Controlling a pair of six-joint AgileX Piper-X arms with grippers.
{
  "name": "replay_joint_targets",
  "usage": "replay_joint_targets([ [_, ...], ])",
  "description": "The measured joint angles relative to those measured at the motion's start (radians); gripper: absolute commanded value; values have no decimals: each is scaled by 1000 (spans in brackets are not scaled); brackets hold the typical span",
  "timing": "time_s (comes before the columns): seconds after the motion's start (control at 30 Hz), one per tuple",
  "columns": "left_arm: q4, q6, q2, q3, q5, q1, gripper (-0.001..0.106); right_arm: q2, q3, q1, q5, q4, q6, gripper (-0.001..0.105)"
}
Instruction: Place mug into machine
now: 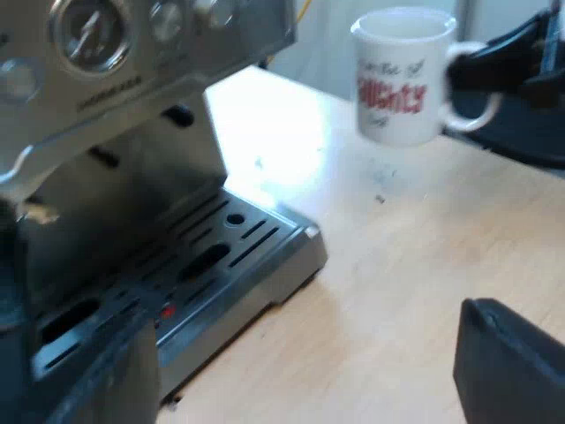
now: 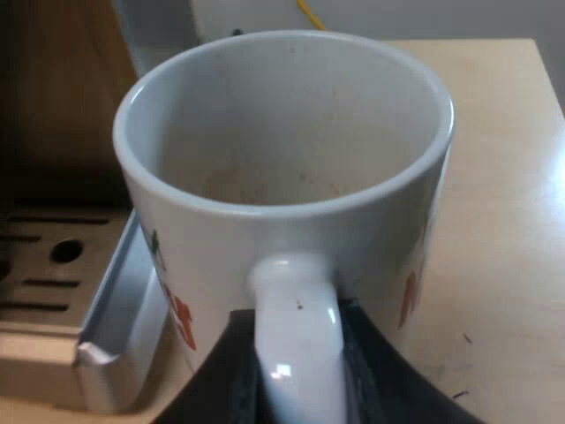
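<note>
A white mug (image 1: 399,78) with red lettering hangs just above the wooden table (image 1: 388,291), a short way off from the espresso machine (image 1: 115,97). My right gripper (image 1: 494,75) is shut on the mug's handle. In the right wrist view the mug (image 2: 282,168) is upright and empty, its handle (image 2: 296,336) pinched between my right gripper's (image 2: 296,362) black fingers (image 2: 221,380), beside the corner of the drip tray (image 2: 115,344). My left gripper (image 1: 305,353) is open with nothing between its fingers, low over the table at the drip tray's (image 1: 221,256) edge.
The machine's slotted drip tray is bare, with its metal back wall (image 1: 132,185) behind it. A pressure gauge (image 1: 88,31) and knobs sit on the panel above. Pale wall lies beyond the table's edge (image 1: 335,53).
</note>
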State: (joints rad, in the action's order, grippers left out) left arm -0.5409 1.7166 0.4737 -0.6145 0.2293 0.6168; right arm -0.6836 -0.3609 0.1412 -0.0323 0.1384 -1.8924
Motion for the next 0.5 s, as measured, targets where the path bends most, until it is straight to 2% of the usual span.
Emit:
replay_joint_targets([
  [0.23, -79, 0, -87, 0, -20, 0, 70, 135, 0, 144, 0, 126, -11, 0],
  [0.5, -218, 2, -191, 0, -54, 0, 70, 194, -3, 403, 81, 175, 6, 0],
])
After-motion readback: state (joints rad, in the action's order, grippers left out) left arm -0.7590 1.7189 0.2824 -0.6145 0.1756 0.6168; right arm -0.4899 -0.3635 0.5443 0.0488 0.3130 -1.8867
